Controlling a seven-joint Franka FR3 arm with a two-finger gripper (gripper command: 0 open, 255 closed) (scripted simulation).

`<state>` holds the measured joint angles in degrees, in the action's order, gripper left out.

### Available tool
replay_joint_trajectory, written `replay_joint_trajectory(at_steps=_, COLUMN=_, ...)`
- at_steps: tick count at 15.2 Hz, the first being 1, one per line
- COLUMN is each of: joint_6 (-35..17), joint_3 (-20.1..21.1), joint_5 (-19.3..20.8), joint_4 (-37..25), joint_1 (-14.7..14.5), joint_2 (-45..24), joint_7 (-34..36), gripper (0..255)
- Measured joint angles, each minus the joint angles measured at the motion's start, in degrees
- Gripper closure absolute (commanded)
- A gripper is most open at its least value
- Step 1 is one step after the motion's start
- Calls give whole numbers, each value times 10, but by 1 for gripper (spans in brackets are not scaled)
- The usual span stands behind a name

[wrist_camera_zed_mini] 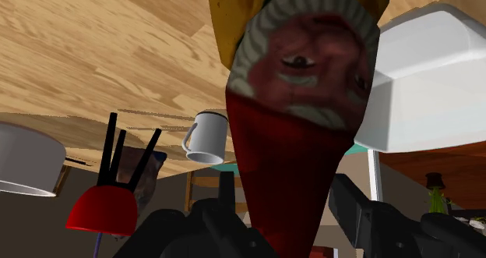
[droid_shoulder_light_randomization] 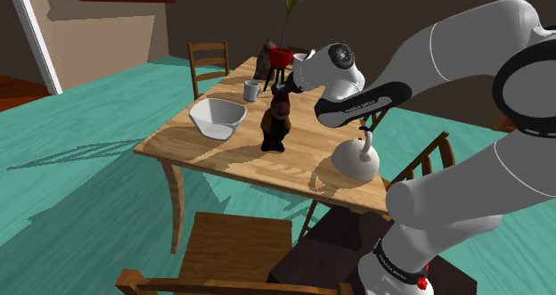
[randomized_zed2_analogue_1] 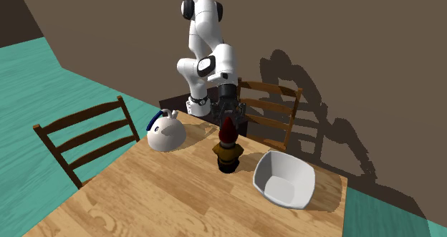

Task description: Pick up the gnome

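The gnome [droid_shoulder_light_randomization: 276, 126] stands upright in the middle of the wooden table [droid_shoulder_light_randomization: 198, 147], with a dark red pointed hat, grey beard and yellow-brown coat. My gripper [droid_shoulder_light_randomization: 282, 88] reaches toward it from the side, tilted, at the hat's tip. In the second exterior view the gripper [randomized_zed2_analogue_1: 228, 114] reaches toward the gnome's hat from behind it. The wrist view shows the gnome's face upside down, and its red hat runs between my two black fingers [wrist_camera_zed_mini: 227, 192]. The gripper [wrist_camera_zed_mini: 287, 200] is open, with the fingers on either side of the hat and not visibly pressing on it.
A white bowl [droid_shoulder_light_randomization: 216, 117] sits beside the gnome toward the shoulder view's left, and a white kettle [droid_shoulder_light_randomization: 355, 159] toward its right. A white mug [droid_shoulder_light_randomization: 251, 90] and a red pot on a black stand [droid_shoulder_light_randomization: 281, 58] are farther back. Wooden chairs [randomized_zed2_analogue_1: 86, 139] surround the table.
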<state>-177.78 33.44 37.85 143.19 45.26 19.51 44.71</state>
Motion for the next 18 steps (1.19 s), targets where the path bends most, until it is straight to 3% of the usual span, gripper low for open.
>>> replay_joint_trajectory(at_steps=6, joint_6=0, joint_3=0, joint_5=0, joint_4=0, joint_1=0, joint_2=0, joint_7=0, gripper=255)
replay_joint_trajectory(at_steps=13, joint_6=50, joint_3=-80, joint_5=-61, joint_4=-17, joint_1=-95, joint_2=11, joint_7=-68, gripper=255)
replay_joint_trajectory(at_steps=18, joint_6=88, joint_3=-122, joint_5=-101, joint_4=-35, joint_1=-145, joint_2=22, joint_7=-113, gripper=255)
